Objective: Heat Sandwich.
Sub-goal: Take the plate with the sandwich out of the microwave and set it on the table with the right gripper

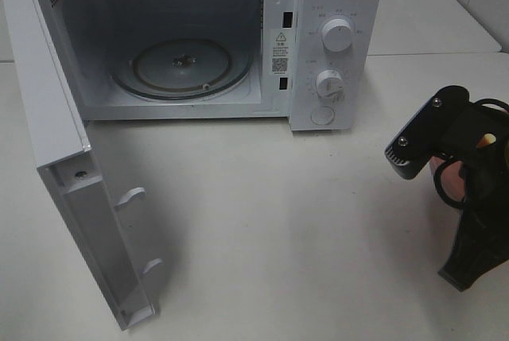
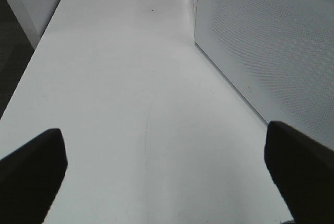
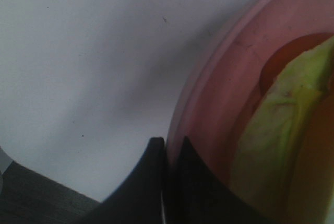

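Exterior high view: a white microwave [image 1: 199,39] stands at the back of the white desk [image 1: 278,222] with its door [image 1: 75,198] swung fully open toward the left. The cavity holds a bare glass turntable [image 1: 181,67]. 2 round dials [image 1: 337,36] sit one above the other on the control panel at the right. The right end effector [image 1: 421,158] is at the right edge of the desk, pointing down and left; a sliver of pink shows beneath it, but this view does not resolve what it holds. The left end effector lies outside this view.

Right wrist view: the 2 dark fingers [image 3: 151,182] of the right end effector are pressed together on the rim of a round pink plate [image 3: 209,98], one on the outside of the rim and one on the inside, pinching it. Inside the plate lies the sandwich [image 3: 276,130], seen only in part as pale yellow-green filling with orange at its edge; the bread slices cannot be made out here. The plate is at the right edge of the desk, well apart from the microwave.

Left wrist view: the left end effector [image 2: 167,174] is spread wide, with 1 dark fingertip [image 2: 31,166] at each side of the picture and only bare desk between them. The perforated white outer face of the microwave's open door rises beside it.
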### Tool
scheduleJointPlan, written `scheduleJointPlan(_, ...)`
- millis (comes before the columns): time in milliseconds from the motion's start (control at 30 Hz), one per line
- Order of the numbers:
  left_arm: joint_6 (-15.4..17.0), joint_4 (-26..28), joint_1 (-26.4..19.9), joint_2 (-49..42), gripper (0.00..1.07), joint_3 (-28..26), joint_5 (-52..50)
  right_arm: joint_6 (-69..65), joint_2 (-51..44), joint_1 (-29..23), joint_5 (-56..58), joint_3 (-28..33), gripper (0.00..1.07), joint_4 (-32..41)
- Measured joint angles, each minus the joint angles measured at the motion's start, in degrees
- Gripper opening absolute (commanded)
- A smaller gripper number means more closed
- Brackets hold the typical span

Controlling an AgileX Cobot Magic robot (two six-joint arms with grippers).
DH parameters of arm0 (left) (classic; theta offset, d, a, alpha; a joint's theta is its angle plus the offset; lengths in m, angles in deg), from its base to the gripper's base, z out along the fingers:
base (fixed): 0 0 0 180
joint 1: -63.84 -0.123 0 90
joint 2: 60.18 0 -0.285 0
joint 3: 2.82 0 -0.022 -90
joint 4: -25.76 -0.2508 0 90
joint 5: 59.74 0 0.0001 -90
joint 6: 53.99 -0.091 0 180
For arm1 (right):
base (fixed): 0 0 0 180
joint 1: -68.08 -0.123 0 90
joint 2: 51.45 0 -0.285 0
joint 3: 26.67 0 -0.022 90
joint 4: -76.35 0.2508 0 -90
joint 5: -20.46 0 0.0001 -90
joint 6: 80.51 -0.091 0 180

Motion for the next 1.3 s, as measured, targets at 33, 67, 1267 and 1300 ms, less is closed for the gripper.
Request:
scheduleJointPlan(33,0.0,0.0,0.0,0.0,0.98,0.0,0.0,0.0,0.0,0.0,0.0,0.0,0.00,0.0)
scheduleJointPlan(67,0.0,0.0,0.0,0.0,0.98,0.0,0.0,-0.9,0.0,0.0,0.2,0.0,0.00,0.0)
scheduleJointPlan(1267,0.0,0.0,0.0,0.0,0.98,0.0,0.0,-18.7,13.0,14.8,-15.1,0.0,0.02,-12.3)
scheduleJointPlan(1300,0.0,0.0,0.0,0.0,0.98,0.0,0.0,-19.1,13.5,15.2,-15.6,0.0,0.02,-12.7)
